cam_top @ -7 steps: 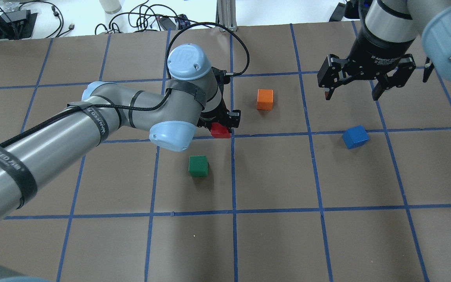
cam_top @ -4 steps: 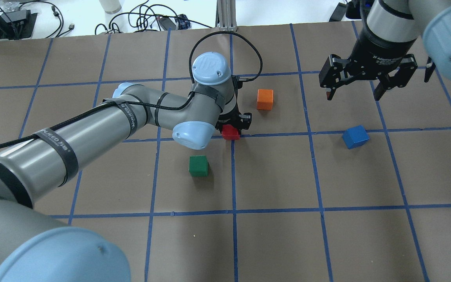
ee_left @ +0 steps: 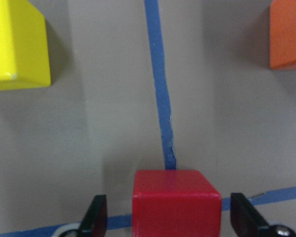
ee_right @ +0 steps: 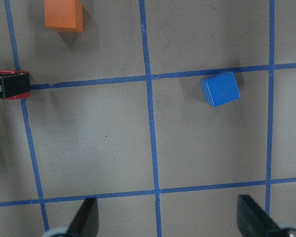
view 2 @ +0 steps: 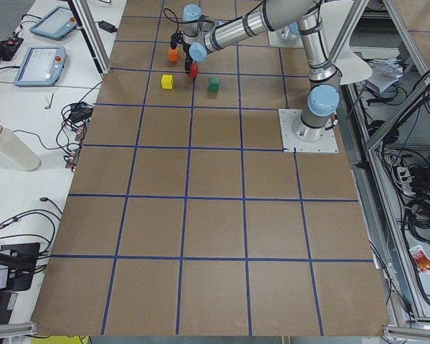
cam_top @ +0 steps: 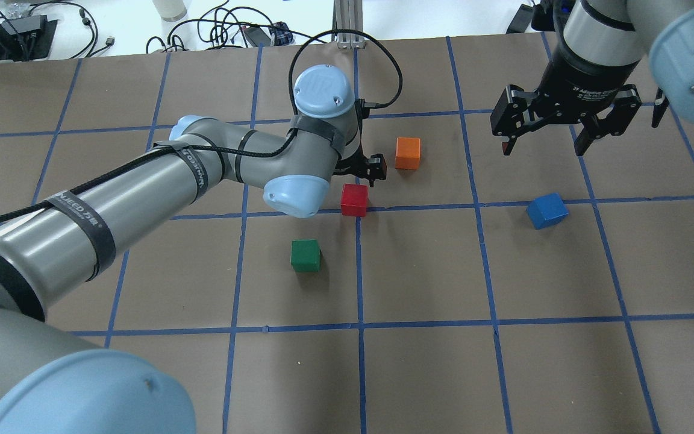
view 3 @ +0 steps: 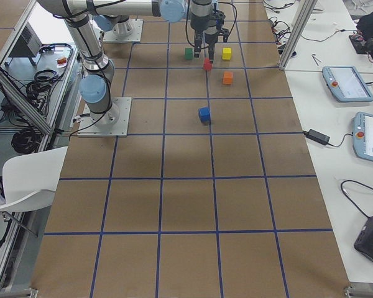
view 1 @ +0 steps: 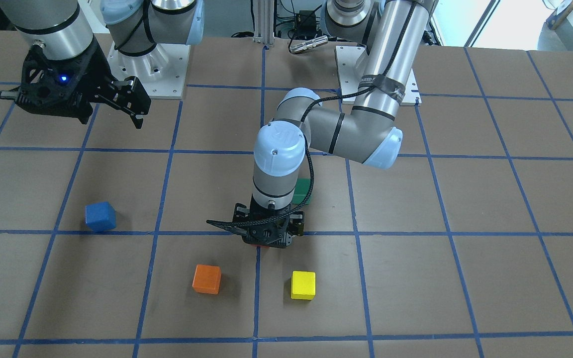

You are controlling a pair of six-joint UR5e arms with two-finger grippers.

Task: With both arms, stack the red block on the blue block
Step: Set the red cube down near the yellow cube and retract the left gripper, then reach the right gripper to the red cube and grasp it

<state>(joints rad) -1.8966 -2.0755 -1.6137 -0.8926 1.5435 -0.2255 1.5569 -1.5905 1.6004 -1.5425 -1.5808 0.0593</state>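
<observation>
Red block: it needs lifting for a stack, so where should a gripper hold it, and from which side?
Grip the red block by its two opposite upright side faces, coming straight down from above. It sits flat on the table, and the open left gripper is lined up with those faces, with a gap on each side.

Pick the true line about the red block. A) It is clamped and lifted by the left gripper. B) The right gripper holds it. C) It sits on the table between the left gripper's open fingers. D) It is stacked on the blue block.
C: the left wrist view shows the red block on the table with a gap to each finger of the left gripper.
</observation>
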